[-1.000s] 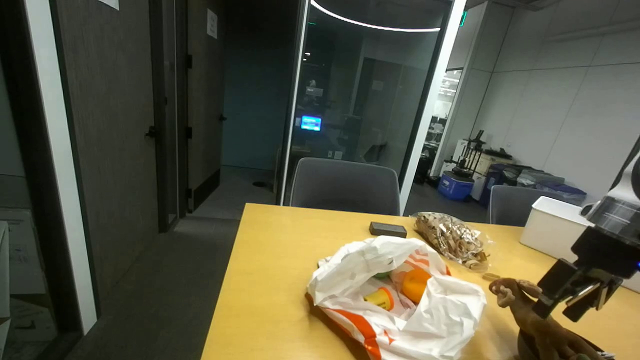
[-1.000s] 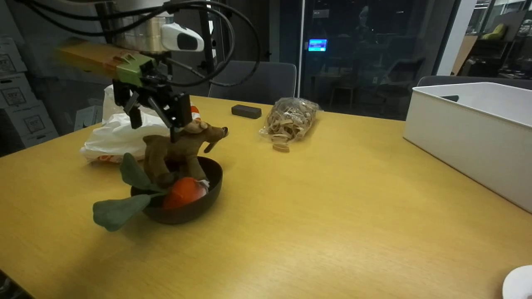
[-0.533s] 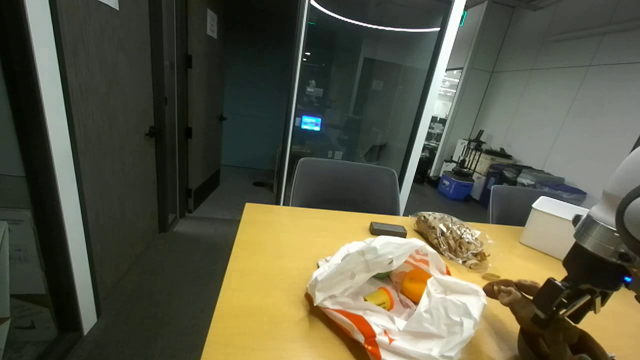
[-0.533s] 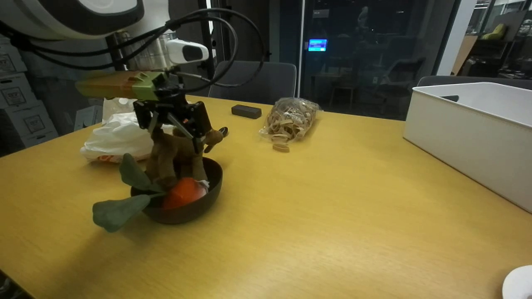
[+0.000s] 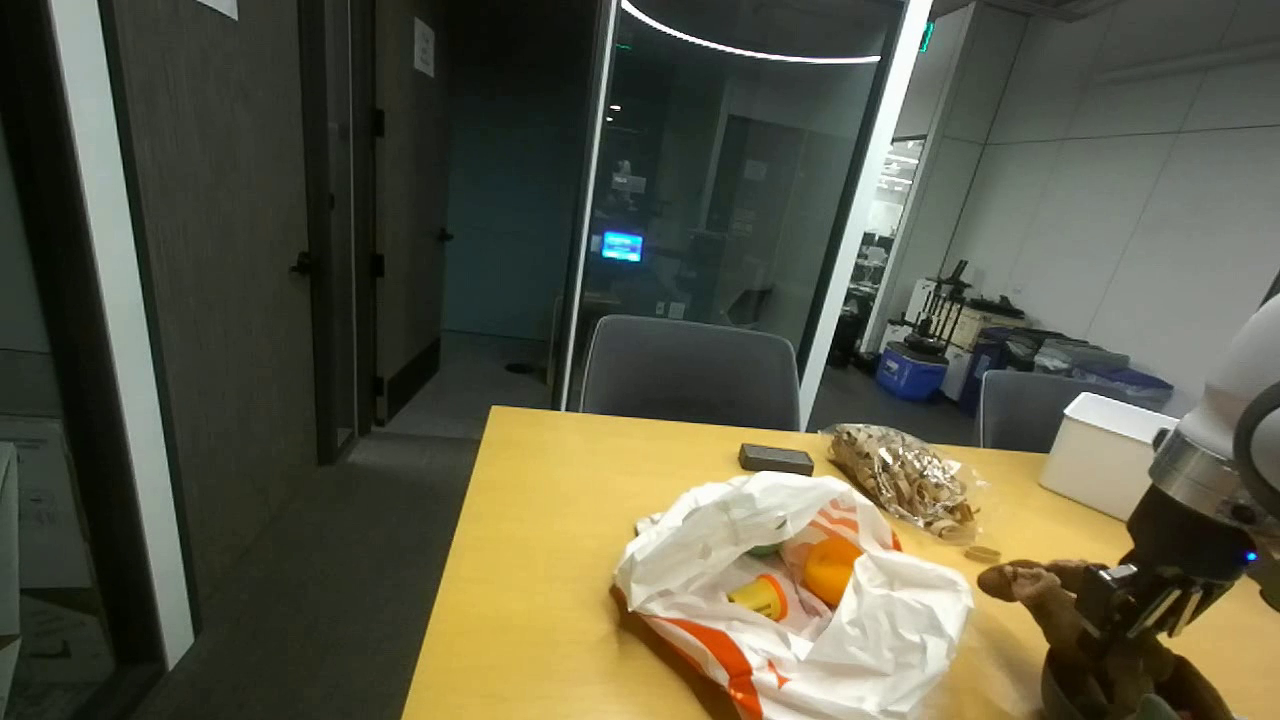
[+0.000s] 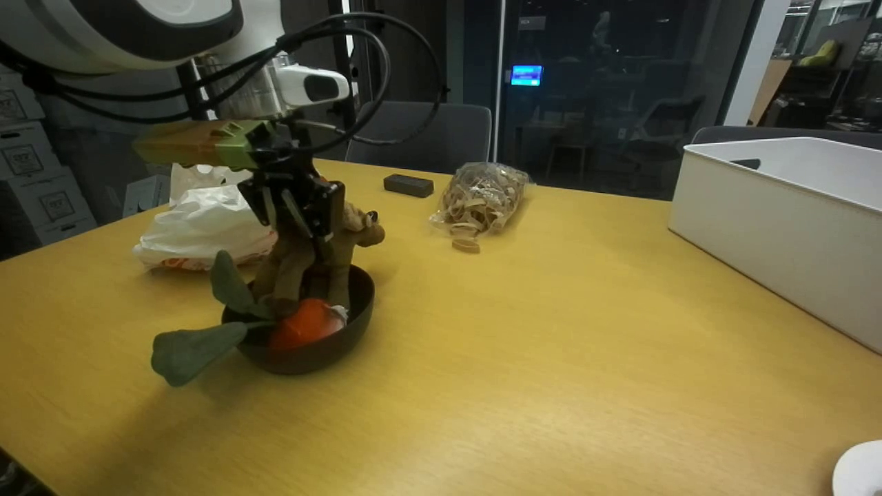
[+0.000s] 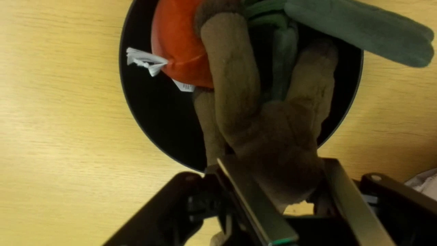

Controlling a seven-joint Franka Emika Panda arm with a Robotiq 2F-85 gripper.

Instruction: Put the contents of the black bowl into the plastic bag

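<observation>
The black bowl (image 6: 341,344) stands on the table, holding a brown plush animal (image 7: 276,133) and an orange-red plush vegetable (image 7: 181,44). Long green leaves (image 6: 196,351) from the vegetable hang over the rim. My gripper (image 7: 276,167) has come down over the animal's body, its fingers (image 7: 252,201) pressed against both sides. The animal's feet are still inside the bowl, its head (image 6: 371,234) out past the rim. Beside the bowl lies the white plastic bag (image 5: 870,640), mouth gaping upward, with an orange item (image 5: 830,570) and a yellow cup-like piece (image 5: 762,597) inside.
A clear packet of tan bands (image 6: 482,200) lies beyond the bowl, with a loose tan ring (image 6: 466,246) by it. Near the table's far edge is a dark block (image 6: 408,184). A large white bin (image 6: 772,227) stands farther along. Part of a white round object (image 6: 861,468) shows at the corner.
My gripper has lowered onto the plush animal and its jaws have closed in on the body. The animal's head has turned, and the bowl has shifted slightly.
</observation>
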